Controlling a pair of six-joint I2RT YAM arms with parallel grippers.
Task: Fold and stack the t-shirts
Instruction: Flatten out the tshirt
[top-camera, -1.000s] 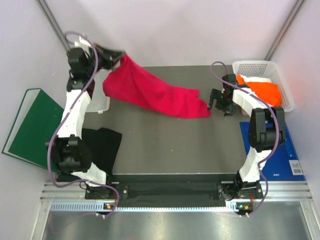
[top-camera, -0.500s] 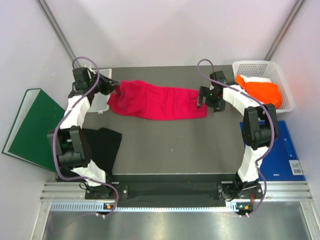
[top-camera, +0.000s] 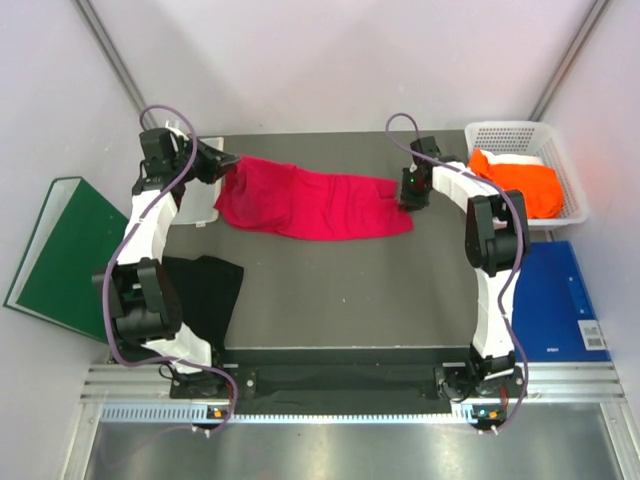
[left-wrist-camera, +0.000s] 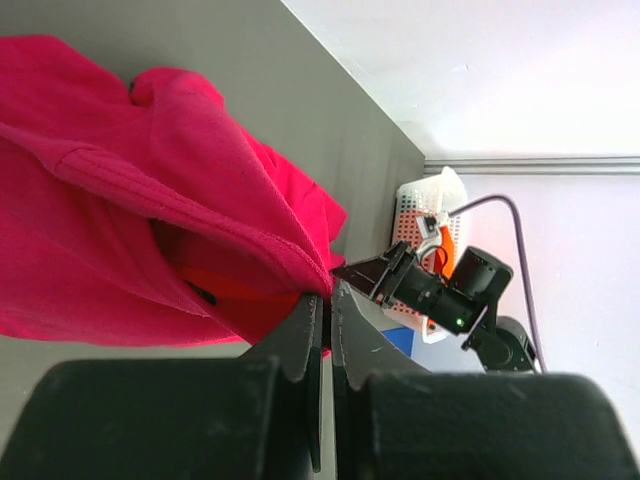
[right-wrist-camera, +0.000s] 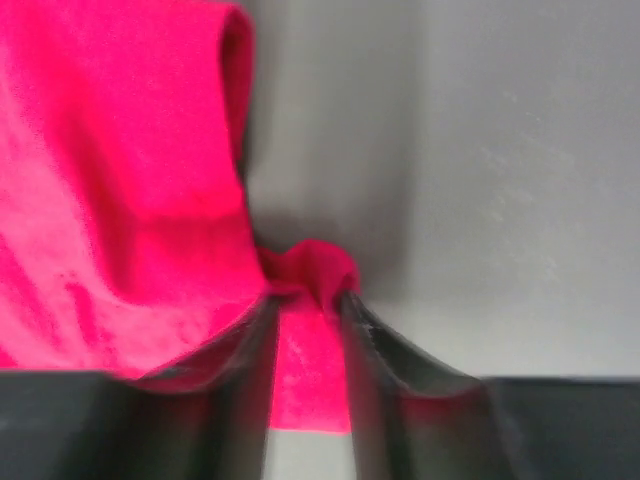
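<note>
Here, t-shirt (top-camera: 310, 205) spans left hand (top-camera: 232, 166) to right hand (top-camera: 408, 196).

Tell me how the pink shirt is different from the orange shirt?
The pink shirt lies stretched out long across the table; the orange shirt sits bunched up in the white basket. The left gripper and right gripper each pinch an end of the pink shirt; nothing touches the orange shirt. Both are bright cloth, and neither is folded yet.
</note>
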